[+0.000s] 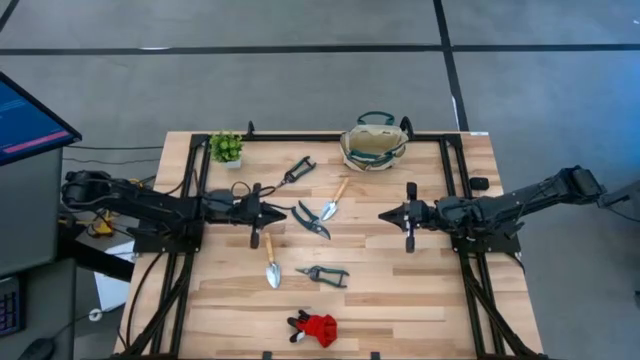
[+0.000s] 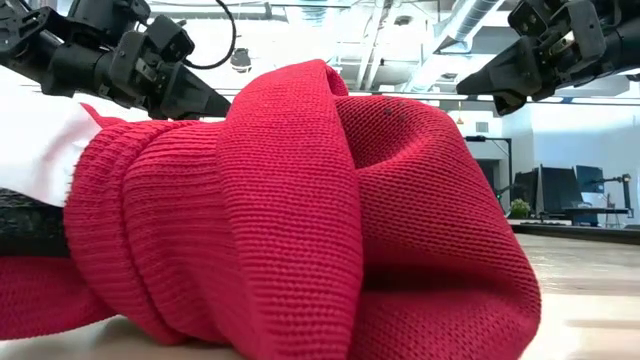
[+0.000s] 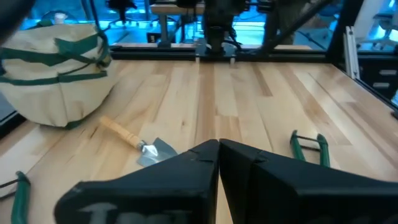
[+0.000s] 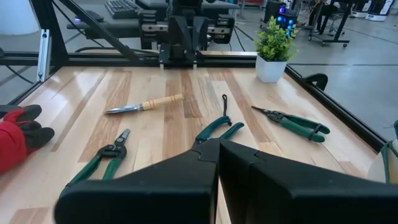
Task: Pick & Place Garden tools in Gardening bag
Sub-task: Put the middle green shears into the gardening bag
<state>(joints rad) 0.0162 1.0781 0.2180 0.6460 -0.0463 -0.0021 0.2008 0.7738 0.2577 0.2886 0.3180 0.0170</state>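
Grippers face each other at mid-frame in the high view, the left gripper (image 1: 284,213) and right gripper (image 1: 382,215) both clenched on nothing. Between and below them lie the garden tools (image 1: 314,221) on the table (image 1: 400,290). The gardening bag (image 1: 373,142) stands at upper centre-right, the red-and-black bundle (image 1: 315,327) at bottom centre.

A robotics lab or open industrial workspace. A pale wooden table (image 1: 400,290) edged with a black metal frame stands on a grey concrete floor (image 1: 300,25) crossed by dark lines. A lit computer monitor (image 1: 25,120) sits beside the table, with cables trailing near it. Beyond the table, the low view shows exposed silver ceiling ducts (image 2: 455,25), and desks with dark monitors (image 2: 560,190). The right wrist view shows a keyboard (image 4: 121,7) and rolling stands (image 4: 333,28).
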